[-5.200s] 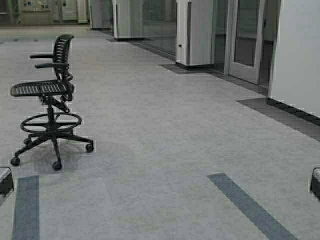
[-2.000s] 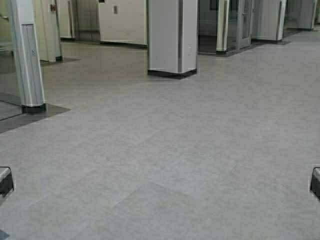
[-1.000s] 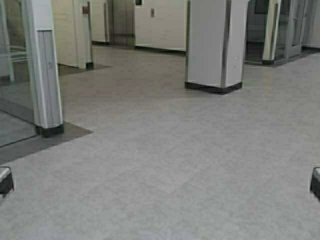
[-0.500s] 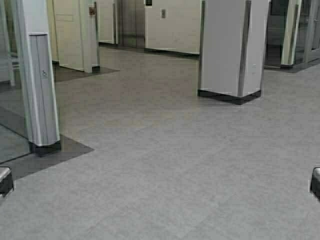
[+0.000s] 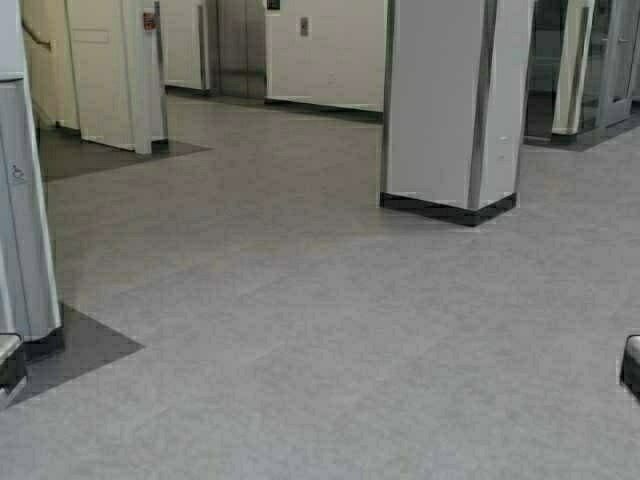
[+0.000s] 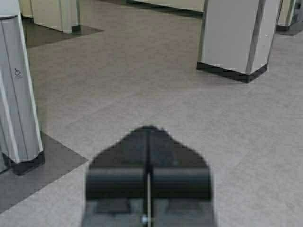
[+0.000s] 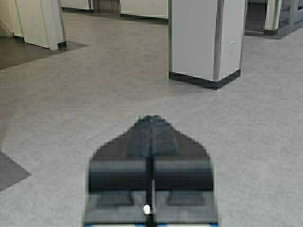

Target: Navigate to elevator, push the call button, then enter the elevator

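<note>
**Lobby floor ahead, elevator far off at the back wall**

High view first: a wide stretch of grey floor [image 5: 330,350] lies in front of the robot. The elevator [image 5: 240,45] stands far away at the top of the picture, its steel doors set in the cream back wall, and the call button [image 5: 304,26] is the small silver plate on that wall just to the right of the doors. A square white pillar [image 5: 450,105] with a dark base rises on the right, nearer than the back wall. At the left edge stands a grey post [image 5: 25,220] on a dark floor patch. Only the arms' corners show at the lower edges of this view.

Left wrist view: the left gripper [image 6: 148,142] hangs low over the floor, its two dark fingers pressed together to a point, nothing between them. The grey post and the white pillar stand beyond it.

Right wrist view: the right gripper [image 7: 151,130] is the same story, fingers closed tight on nothing, pointing along the floor with the white pillar ahead of it.
</note>
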Robot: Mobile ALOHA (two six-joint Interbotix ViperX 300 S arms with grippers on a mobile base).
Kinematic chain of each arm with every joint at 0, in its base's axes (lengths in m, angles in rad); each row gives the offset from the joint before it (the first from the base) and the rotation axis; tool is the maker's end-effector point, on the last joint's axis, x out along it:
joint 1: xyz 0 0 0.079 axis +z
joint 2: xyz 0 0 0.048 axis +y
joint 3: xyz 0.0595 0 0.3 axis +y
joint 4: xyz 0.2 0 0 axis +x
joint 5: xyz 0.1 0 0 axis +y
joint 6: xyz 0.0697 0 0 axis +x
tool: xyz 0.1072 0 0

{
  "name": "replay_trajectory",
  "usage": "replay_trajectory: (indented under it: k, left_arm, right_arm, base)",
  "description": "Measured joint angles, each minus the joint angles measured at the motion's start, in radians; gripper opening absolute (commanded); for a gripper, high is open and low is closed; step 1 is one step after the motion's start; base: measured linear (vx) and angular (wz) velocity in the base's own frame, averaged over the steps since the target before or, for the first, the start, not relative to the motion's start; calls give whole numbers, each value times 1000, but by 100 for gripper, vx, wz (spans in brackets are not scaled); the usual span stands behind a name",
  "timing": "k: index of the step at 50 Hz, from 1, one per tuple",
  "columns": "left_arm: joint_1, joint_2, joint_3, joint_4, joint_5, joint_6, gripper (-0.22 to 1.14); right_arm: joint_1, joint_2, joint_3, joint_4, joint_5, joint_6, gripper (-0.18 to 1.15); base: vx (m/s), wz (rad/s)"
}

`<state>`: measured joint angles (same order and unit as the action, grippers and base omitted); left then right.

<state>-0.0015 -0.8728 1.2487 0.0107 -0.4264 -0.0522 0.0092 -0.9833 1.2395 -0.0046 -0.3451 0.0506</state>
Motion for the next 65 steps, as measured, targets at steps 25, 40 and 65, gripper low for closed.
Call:
replay_trajectory:
  k: [25,40,65]
  left_arm:
    - [0,2,-2,0,-2,0,2]
    - [0,0,-2,0,-2,0,2]
    - [0,5,-2,0,-2,-5,2]
  right_arm:
    - [0,41,-15,-2,-6,2,5]
    - [12,58,-20,-2,-6,5,5]
    - [34,43,-29,-2,-9,2,5]
  base:
    - [87,5]
    - [86,-4]
    - [85,15]
